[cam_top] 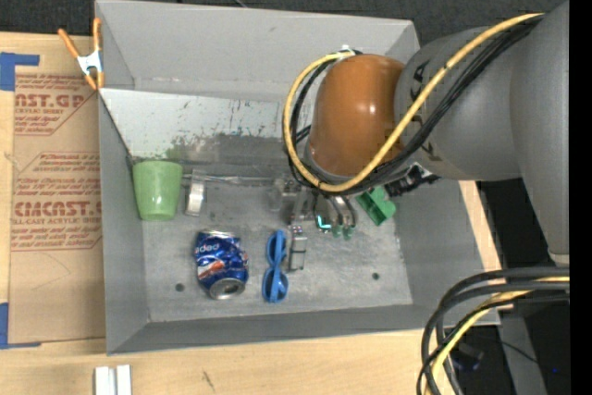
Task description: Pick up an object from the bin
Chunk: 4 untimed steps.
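Just left of the tool [319, 216] and a little nearer the bin's front wall: one pair of blue glasses [276, 265], flat on the floor of the bin [250, 42], upper end near the tool; touching it or apart, cannot tell. Tool itself low over the floor, mostly hidden under the arm's orange cover and cable loops; how far open, cannot tell; nothing seen in its hold. Right against the glasses, on the tool's side, one small grey piece [298, 251], kind hard to make out. Just right of the tool, one green block [377, 204], partly tucked under the arm. Farther left, past the glasses, one crushed blue can [220, 265]. Well to the left, one pale green cup [157, 189], with one small silvery piece [195, 198] just beside it, too small to name.
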Each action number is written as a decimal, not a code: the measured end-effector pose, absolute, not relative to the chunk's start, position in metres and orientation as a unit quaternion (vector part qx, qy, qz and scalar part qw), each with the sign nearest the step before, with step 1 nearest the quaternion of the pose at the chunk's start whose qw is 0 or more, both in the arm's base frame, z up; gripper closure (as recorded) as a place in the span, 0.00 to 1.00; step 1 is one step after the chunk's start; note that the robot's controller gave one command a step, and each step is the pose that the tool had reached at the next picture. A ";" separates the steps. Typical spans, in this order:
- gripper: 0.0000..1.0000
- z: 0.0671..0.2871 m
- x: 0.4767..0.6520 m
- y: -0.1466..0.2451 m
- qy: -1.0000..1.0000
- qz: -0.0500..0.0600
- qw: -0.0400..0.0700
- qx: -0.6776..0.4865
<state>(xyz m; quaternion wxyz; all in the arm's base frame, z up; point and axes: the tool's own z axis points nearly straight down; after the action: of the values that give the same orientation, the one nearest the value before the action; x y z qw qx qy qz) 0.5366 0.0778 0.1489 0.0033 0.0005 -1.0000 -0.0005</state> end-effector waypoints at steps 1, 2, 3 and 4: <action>0.00 0.069 0.483 0.128 -0.999 -0.002 -0.004 0.040; 0.00 0.080 0.481 0.202 -1.000 -0.002 -0.002 -0.019; 1.00 0.079 0.481 0.198 -1.000 0.000 0.000 -0.021; 1.00 0.118 0.498 0.214 -0.968 0.000 0.000 -0.250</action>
<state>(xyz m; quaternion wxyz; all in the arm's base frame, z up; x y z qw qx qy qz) 0.4980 0.2144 0.1183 -0.0004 -0.2496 -0.9683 -0.0004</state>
